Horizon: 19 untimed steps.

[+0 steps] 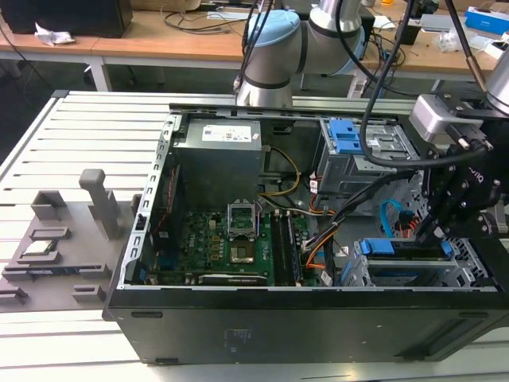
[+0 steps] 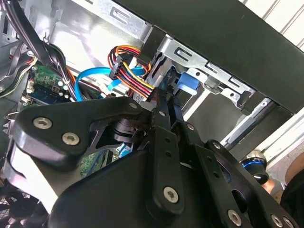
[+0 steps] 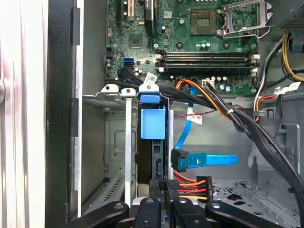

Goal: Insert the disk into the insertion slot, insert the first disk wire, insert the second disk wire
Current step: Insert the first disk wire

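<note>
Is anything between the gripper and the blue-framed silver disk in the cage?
Nothing visible stands between them. The gripper is right at the blue-framed silver disk, already in the perforated grey metal cage. A red-orange-yellow wire plug and a blue flat cable lie beside it, not across.

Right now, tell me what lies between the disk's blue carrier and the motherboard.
In the first wrist view a bundle of black cables, carrying a white tag, crosses between the disk and the motherboard.
</note>
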Available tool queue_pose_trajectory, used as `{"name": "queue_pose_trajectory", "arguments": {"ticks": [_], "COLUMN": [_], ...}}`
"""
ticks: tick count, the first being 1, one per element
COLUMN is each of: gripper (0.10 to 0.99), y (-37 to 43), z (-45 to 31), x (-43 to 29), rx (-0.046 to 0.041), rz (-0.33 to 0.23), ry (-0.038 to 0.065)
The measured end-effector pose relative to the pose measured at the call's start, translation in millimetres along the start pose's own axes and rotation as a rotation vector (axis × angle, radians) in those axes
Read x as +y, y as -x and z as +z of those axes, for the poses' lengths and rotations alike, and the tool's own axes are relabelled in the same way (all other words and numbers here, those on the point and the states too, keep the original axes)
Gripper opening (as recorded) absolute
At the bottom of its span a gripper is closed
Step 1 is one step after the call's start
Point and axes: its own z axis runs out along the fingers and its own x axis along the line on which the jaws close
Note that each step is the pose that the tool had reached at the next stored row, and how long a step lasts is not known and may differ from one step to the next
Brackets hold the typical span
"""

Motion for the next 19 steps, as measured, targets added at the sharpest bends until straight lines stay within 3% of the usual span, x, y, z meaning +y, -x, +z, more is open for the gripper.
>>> {"name": "queue_pose_trajectory", "arguments": {"ticks": [8,9,13,15,19], "gripper": [0.18,0.247,0.235,0.106,0.106], "y": [0.2,0.1,3.3,5.1,5.3], "z": [3.2,2.7,-21.3,-27.6,-43.2], "x": [-0.2,-0.1,1.0,1.3,1.9], "rx": [-0.0001,0.0008,0.0007,0.0005,0.0007], "rz": [0.0,0.0,0.0,0.0,0.0], "ry": [0.0,0.0,0.0,0.0,0.0]}}
